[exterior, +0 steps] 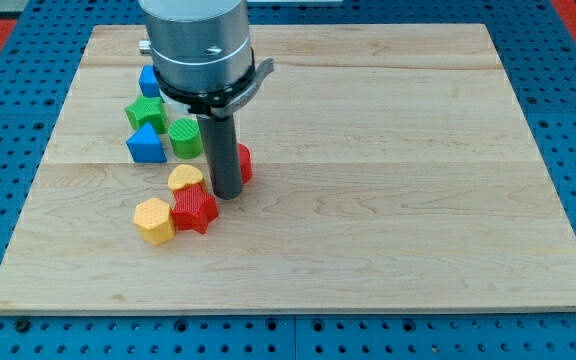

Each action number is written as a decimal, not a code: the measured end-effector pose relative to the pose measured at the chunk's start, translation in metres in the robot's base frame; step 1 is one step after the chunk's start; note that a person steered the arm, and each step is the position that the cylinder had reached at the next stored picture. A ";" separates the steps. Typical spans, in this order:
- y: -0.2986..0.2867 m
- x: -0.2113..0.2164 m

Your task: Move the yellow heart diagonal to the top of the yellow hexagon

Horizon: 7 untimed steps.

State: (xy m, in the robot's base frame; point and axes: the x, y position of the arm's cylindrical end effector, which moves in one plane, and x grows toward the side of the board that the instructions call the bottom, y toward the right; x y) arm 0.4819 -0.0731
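The yellow heart (185, 180) lies left of centre on the wooden board (388, 150). The yellow hexagon (154, 220) sits below and left of it. A red star-shaped block (196, 209) lies between them, touching both. My tip (227, 194) stands just right of the yellow heart, close to its right edge and above the right side of the red star. A second red block (244, 162) is partly hidden behind the rod.
A blue triangular block (146, 145), a green round block (185, 137), a green star-shaped block (144, 112) and a blue block (149, 81) cluster at the upper left. The arm's grey body (196, 45) hides part of the board's top.
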 end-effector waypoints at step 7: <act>-0.048 -0.003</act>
State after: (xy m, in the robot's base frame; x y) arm 0.4787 -0.1209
